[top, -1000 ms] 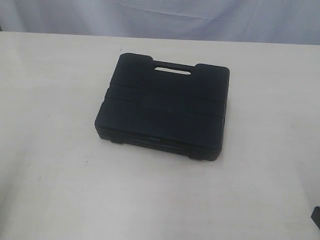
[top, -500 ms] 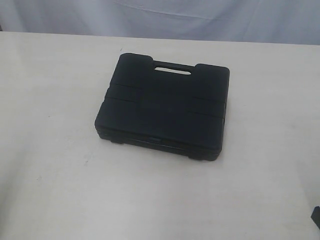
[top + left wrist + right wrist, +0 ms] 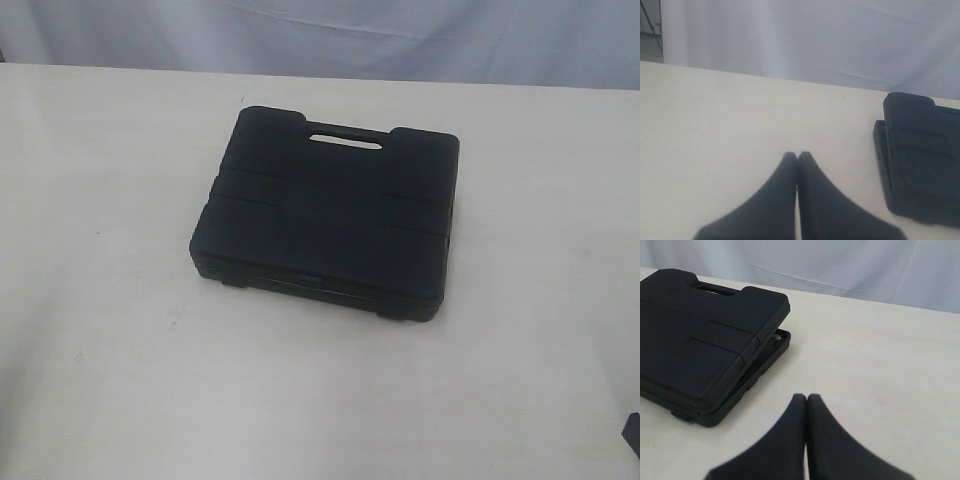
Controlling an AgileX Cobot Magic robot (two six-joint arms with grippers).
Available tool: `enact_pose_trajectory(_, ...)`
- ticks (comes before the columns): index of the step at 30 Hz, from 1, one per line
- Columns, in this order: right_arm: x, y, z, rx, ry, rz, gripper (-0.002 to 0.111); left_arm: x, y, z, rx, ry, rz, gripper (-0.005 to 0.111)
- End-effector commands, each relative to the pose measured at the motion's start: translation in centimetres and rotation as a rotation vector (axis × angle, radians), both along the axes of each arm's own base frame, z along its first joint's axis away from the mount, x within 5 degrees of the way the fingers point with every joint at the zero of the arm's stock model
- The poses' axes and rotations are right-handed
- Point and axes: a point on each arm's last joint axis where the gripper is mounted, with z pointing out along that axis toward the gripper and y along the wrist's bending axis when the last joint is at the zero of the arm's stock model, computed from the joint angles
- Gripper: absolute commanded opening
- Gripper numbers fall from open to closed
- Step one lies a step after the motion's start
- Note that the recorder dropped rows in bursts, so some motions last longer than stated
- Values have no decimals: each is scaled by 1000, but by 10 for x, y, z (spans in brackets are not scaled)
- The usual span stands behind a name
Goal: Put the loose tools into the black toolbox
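Left gripper (image 3: 797, 156): fingers pressed together, empty, over bare table (image 3: 715, 125), well apart from the toolbox (image 3: 325, 225). Toolbox: mid-table, lid down. Nothing has shifted in the last second, arms included. No loose tools show in any view; they are probably inside, so the task looks finished. Right gripper (image 3: 806, 399): pressed together, empty. Contents hidden; a gap shows at one lid corner, so latching is unconfirmed.

no visible change since earlier
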Motion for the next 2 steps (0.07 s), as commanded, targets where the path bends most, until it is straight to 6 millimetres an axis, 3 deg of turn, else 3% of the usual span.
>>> enact_pose_trajectory(1, 0, -1, -1, -19, 0, -4, -1, 0, 0, 2, 5, -2, -5, 0)
enact_pose_trajectory(2, 0, -1, -1, -19, 0, -4, -1, 0, 0, 2, 5, -2, -5, 0)
